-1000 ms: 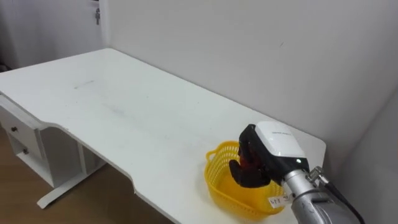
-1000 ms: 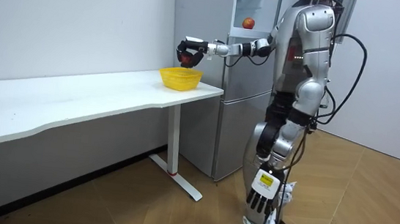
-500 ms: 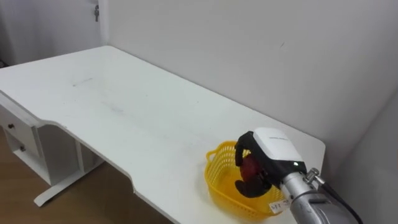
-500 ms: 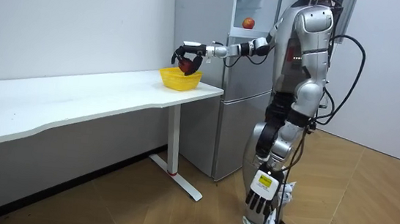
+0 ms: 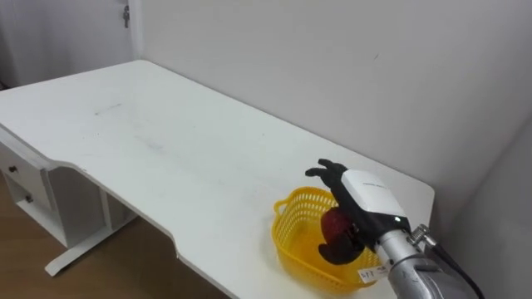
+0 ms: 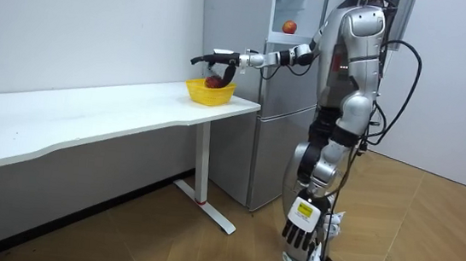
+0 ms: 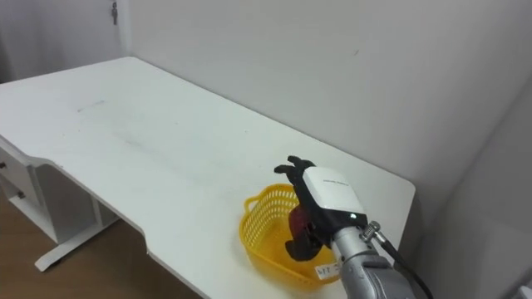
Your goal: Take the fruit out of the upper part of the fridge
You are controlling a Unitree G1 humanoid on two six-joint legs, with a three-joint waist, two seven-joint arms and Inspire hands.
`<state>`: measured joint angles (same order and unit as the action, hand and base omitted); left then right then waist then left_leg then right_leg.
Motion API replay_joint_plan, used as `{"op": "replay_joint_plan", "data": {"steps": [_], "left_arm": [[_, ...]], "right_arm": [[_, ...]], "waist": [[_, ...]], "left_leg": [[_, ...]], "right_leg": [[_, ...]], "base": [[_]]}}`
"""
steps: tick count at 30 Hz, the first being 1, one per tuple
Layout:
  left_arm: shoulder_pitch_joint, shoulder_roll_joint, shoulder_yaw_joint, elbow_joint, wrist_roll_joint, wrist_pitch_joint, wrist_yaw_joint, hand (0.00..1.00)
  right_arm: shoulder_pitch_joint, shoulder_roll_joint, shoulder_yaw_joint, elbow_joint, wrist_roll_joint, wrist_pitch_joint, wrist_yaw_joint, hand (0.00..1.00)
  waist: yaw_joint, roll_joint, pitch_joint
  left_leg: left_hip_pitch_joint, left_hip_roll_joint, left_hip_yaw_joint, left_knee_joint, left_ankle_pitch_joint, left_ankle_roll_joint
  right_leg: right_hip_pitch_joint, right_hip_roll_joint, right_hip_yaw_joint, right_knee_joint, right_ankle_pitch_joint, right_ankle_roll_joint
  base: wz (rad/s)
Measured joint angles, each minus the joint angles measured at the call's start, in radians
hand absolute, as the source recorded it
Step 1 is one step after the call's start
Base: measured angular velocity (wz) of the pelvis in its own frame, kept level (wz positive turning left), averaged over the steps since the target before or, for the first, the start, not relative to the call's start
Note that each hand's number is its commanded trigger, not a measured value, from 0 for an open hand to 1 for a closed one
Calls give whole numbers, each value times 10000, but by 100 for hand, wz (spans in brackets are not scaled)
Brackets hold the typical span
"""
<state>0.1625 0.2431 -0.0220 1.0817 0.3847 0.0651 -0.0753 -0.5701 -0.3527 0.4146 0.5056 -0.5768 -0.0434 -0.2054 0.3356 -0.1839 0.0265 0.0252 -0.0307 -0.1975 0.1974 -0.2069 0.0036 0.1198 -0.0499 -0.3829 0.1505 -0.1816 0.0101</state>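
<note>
Apple [image 5: 335, 224] is still in hand over the basket [image 5: 291, 245] at the table [image 5: 166, 141] corner, the right hand [image 5: 366, 195] having just opened its fingers, so delivery is not yet complete.

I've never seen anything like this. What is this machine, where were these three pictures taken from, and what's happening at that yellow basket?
It is a humanoid robot standing on two legs beside a fridge, at the end of a white table. Two pictures come from the cameras in its head, looking down at its work. The third comes from a camera standing in the room. Its right hand reaches out over a yellow basket on the table, with its fingers straight. A red fruit still rests against that hand's palm, on the thumb, over the basket. Its left hand hangs open at its side. Another fruit sits on a shelf in the upper part of the fridge.
</note>
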Motion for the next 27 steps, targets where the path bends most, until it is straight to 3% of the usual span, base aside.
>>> {"op": "replay_joint_plan", "data": {"steps": [16, 23, 25, 27], "left_arm": [[-79, 2, 23, -4, 12, -3, 22, 0], [-152, 0, 178, -9, 9, -4, 28, 0], [-155, 1, 178, -9, 9, -5, 28, 0], [-204, 7, 175, -11, 18, -14, 41, 0]], "right_arm": [[-107, -111, -5, 0, -4, -8, 4, 0], [-173, -274, -8, -30, -3, -120, 7, 0], [-173, -368, -9, -32, -4, -134, 7, 0], [-179, -405, -17, -32, -3, -176, 6, 0]], "waist": [[-11, 15, -19], [-15, 65, -72], [-13, 96, -91], [-31, 183, -82]], "left_leg": [[28, -1, -27, 15, 0, 0], [38, 3, -54, 45, 0, 0], [66, 10, -217, 51, 1, 0], [207, 144, -977, 45, 4, 2]], "right_leg": [[8, 3, -3, 0, 0, 0], [-1, 3, -2, 29, 0, 0], [-27, 9, -7, 117, -3, -2], [-354, 7, 28, 779, -230, -38]], "base": [[0], [0], [0], [-15]]}}
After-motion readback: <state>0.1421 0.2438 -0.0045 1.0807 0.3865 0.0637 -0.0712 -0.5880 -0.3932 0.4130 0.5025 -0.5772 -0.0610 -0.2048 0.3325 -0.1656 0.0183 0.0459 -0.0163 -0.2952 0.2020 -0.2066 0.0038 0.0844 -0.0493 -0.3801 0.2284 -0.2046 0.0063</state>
